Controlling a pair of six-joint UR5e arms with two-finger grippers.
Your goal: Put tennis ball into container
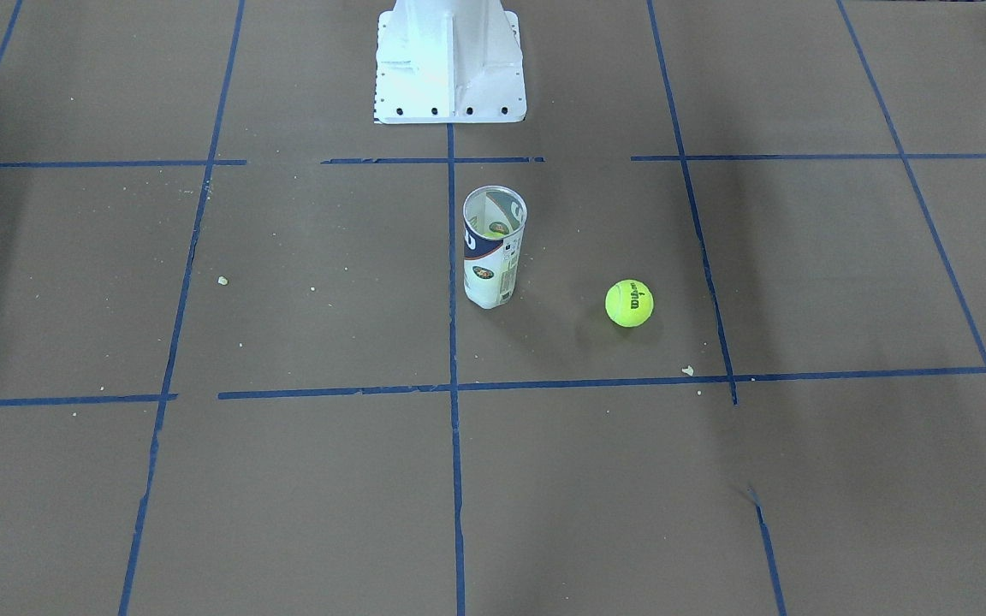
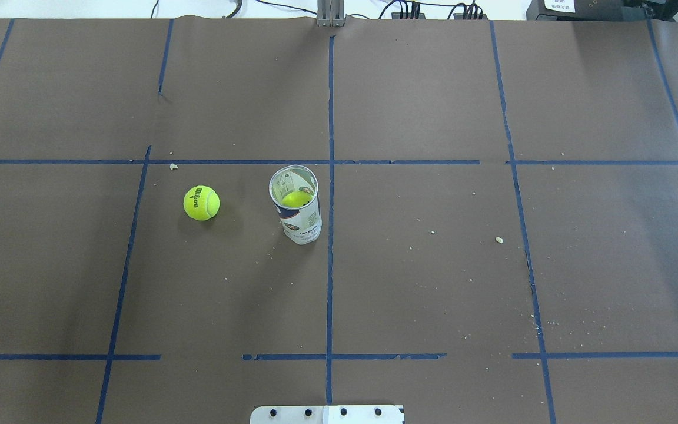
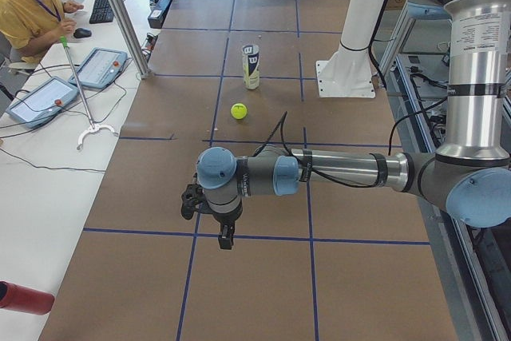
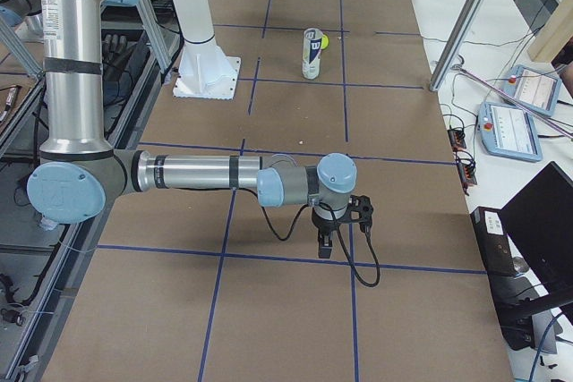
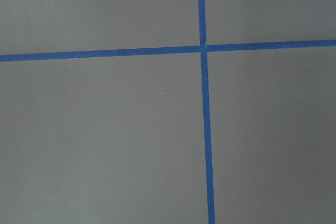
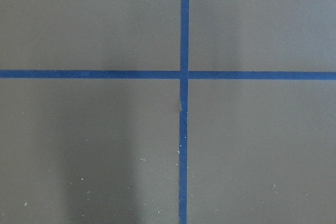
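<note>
The neon yellow-green tennis ball [image 1: 629, 303] [image 2: 201, 202] [image 3: 239, 110] [image 4: 326, 40] lies on the brown paper, a short way to the robot's left of the container. The container [image 1: 494, 248] [image 2: 297, 206] [image 3: 251, 66] [image 4: 312, 53], a clear tube with a white and navy label, stands upright with its top open. Another yellow-green ball [image 2: 295, 199] shows inside it. My left gripper [image 3: 227, 237] and right gripper [image 4: 326, 248] hang low over the table ends, far from both. They show in side views only, so I cannot tell whether they are open or shut. Both wrist views hold only paper and blue tape.
The white robot base [image 1: 450, 60] [image 2: 327, 414] stands behind the container. Blue tape lines [image 2: 330, 235] grid the paper. A seated operator [image 3: 32, 5], tablets [image 3: 100, 67], a metal post [image 3: 120, 13] and a red cylinder [image 3: 24, 297] are on the adjoining white table.
</note>
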